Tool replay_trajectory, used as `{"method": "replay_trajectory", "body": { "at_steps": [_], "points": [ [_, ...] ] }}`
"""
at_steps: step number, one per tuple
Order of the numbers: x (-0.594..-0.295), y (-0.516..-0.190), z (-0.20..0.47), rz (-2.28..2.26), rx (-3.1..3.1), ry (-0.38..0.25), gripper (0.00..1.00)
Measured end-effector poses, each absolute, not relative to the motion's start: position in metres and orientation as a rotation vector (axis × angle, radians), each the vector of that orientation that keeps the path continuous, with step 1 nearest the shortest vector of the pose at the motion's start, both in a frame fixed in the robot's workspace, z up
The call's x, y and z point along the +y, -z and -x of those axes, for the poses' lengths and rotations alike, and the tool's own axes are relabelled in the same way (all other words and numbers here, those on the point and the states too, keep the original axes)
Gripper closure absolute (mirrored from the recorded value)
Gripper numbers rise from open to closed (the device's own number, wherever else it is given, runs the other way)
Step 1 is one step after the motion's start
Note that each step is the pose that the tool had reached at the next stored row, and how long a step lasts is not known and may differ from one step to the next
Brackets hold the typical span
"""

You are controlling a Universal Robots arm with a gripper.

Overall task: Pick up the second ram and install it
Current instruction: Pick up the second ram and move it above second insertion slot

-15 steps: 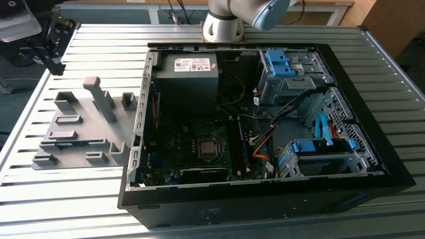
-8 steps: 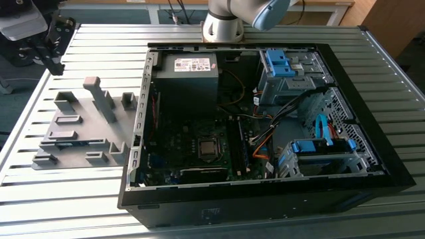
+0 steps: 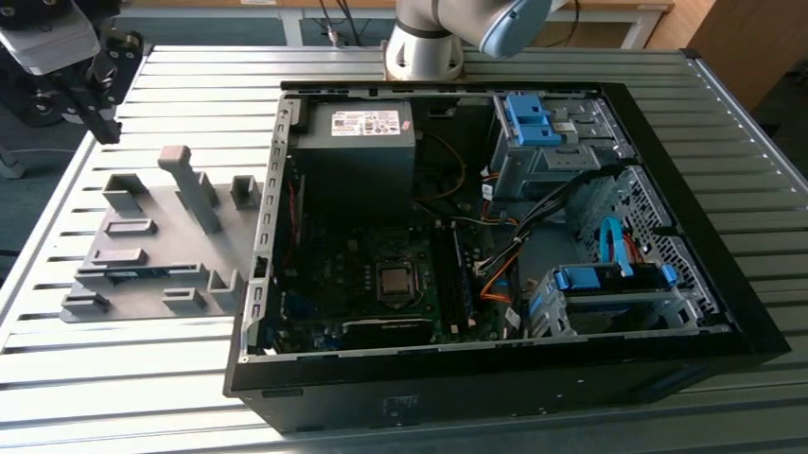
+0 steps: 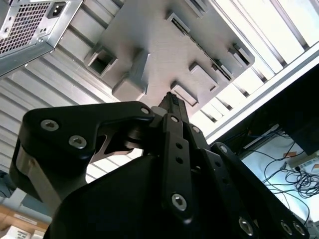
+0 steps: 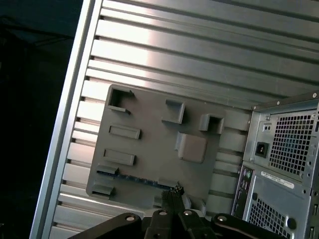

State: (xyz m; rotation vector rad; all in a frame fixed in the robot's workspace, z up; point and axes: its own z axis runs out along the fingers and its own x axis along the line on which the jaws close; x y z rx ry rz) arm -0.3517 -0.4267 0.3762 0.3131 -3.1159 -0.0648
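Tech: Gripper (image 4: 172, 101) body is nearest to the cam in both wrist views, black links in front. Its two fingers are pressed together w/ nothing between them.

Lead: So no ram in it?

Tech: No. The ram (image 5: 133, 178) is on the grey plate (image 5: 149, 144), standing on its long edge in a slot along one side. I see only a thin blue-green strip of it. I think it stands upright like this so that the fingers can take it by the flat faces.

Lead: And the gripper pos.?

Tech: High above the table (image 3: 189, 76), to the exterior view's left of the PC, touching nothing and well apart from the ram. In the first wrist view the fingertips point approx. toward the strip.

Lead: The PC?

Tech: PC case (image 3: 505, 388) lies on its side just beside the plate w/ the side panel off. So the board (image 3: 392, 274) faces up, and I judge the slots reachable from above. Whether one stick is already in, I cannot tell.
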Motion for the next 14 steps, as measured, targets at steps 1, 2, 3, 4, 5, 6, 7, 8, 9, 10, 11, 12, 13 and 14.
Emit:
{"method": "replay_trajectory", "body": {
  "at_steps": [1,2,3,4,5,6,7,8,9,10,11,12,13,14],
  "points": [
    [-0.4267,-0.3762,0.3517,-0.326,-3.114,0.065,0.89],
    [-0.4267,-0.3762,0.3517,-0.34,-3.113,0.065,0.89],
    [-0.4267,-0.3762,0.3517,-0.353,-3.111,0.065,0.89],
    [-0.4267,-0.3762,0.3517,-0.367,-3.109,0.064,0.89],
    [-0.4267,-0.3762,0.3517,-0.379,-3.108,0.064,0.89],
    [-0.4267,-0.3762,0.3517,-0.391,-3.106,0.064,0.89],
    [-0.4267,-0.3762,0.3517,-0.404,-3.104,0.064,0.89],
    [-0.4267,-0.3762,0.3517,-0.417,-3.102,0.064,0.89],
    [-0.4267,-0.3762,0.3517,-0.431,-3.1,0.064,0.89],
    [-0.4267,-0.3762,0.3517,-0.444,-3.098,0.064,0.89],
    [-0.4267,-0.3762,0.3517,-0.459,-3.096,0.064,0.89],
    [-0.4267,-0.3762,0.3517,-0.477,-3.093,0.064,0.89],
    [-0.4267,-0.3762,0.3517,-0.497,-3.089,0.064,0.89],
    [-0.4267,-0.3761,0.3517,-0.518,-3.086,0.064,0.89]
  ]
}}
